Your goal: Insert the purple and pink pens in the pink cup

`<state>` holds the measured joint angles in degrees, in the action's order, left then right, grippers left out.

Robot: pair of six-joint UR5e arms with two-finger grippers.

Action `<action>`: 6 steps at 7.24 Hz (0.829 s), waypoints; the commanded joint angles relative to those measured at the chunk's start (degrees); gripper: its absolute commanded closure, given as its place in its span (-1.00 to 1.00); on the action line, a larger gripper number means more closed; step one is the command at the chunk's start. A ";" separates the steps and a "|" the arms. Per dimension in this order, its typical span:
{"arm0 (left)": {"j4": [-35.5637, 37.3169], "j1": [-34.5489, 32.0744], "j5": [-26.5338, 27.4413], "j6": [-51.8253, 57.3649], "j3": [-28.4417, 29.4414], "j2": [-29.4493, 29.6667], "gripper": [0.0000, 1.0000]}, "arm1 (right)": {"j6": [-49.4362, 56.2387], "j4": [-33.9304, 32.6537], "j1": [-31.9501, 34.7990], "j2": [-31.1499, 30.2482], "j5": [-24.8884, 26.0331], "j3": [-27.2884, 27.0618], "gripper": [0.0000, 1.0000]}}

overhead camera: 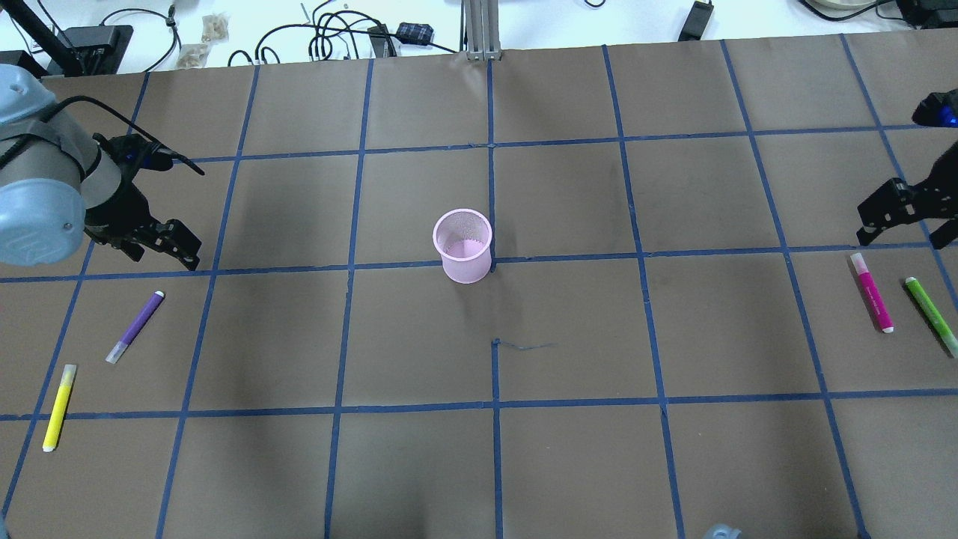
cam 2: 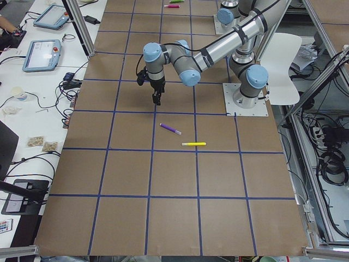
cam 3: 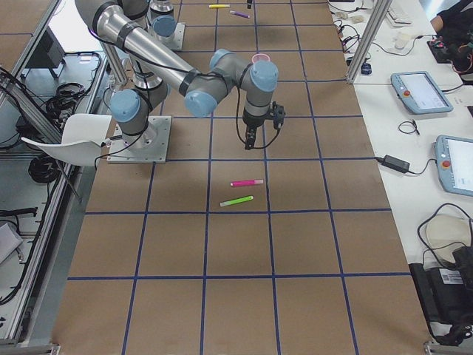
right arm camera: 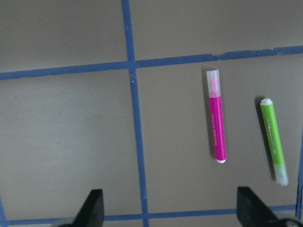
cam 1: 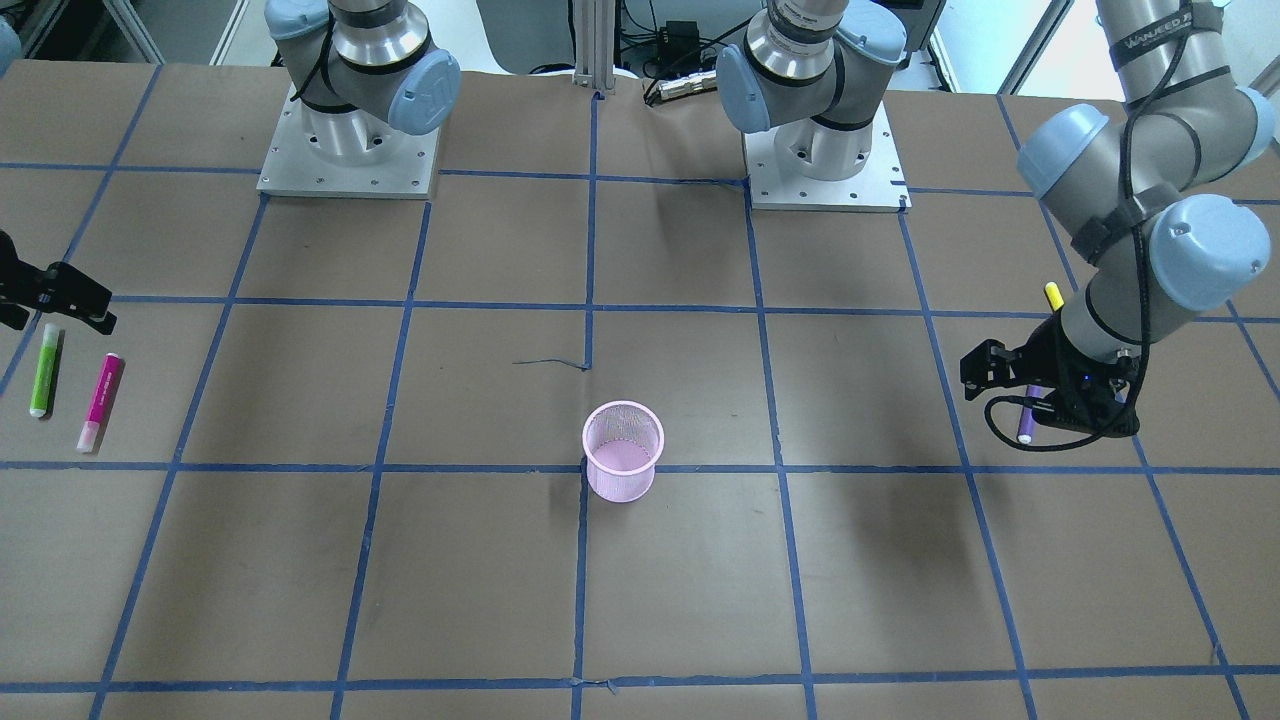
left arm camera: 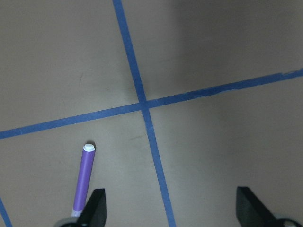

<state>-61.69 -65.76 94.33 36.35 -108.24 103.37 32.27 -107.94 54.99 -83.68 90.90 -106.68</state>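
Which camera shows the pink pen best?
The right wrist-mounted view: the pink pen lies large and whole. Overhead, front-facing and exterior right show it small; exterior left, a speck; left wrist, nothing.

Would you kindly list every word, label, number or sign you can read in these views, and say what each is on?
White lettering on the black strap round the left arm: too blurred to read.
Fine print along the pink and green pens: too small to read.
Raised emblem on a blue joint cap: not legible.
No other text is legible.
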 commanded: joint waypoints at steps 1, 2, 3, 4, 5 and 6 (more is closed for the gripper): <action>6.91 1.33 0.50 5.37 -0.66 5.67 -0.91 | 5.87 -6.13 -3.48 5.61 0.16 -2.13 -1.00; 9.72 2.29 1.73 10.09 -0.65 7.61 -0.93 | 4.04 -6.31 -3.57 7.29 0.16 -2.13 -1.00; 10.00 4.57 1.56 13.79 -0.57 8.94 -0.92 | 2.28 -7.10 -3.57 10.26 0.33 -2.48 -1.00; 9.92 6.24 1.30 14.53 -0.91 10.08 -0.92 | 2.61 -9.46 -3.57 12.29 2.16 -2.57 -1.00; 9.92 6.35 1.56 15.49 -0.57 10.79 -0.93 | 3.05 -11.04 -3.57 13.36 4.53 -2.57 -0.88; 9.83 6.96 1.91 16.98 -0.48 10.97 -1.00 | 2.97 -11.06 -3.57 14.50 4.64 -2.57 -0.78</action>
<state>-51.85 -59.59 95.91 51.60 -108.86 113.77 35.21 -118.17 51.43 -70.76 94.48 -109.21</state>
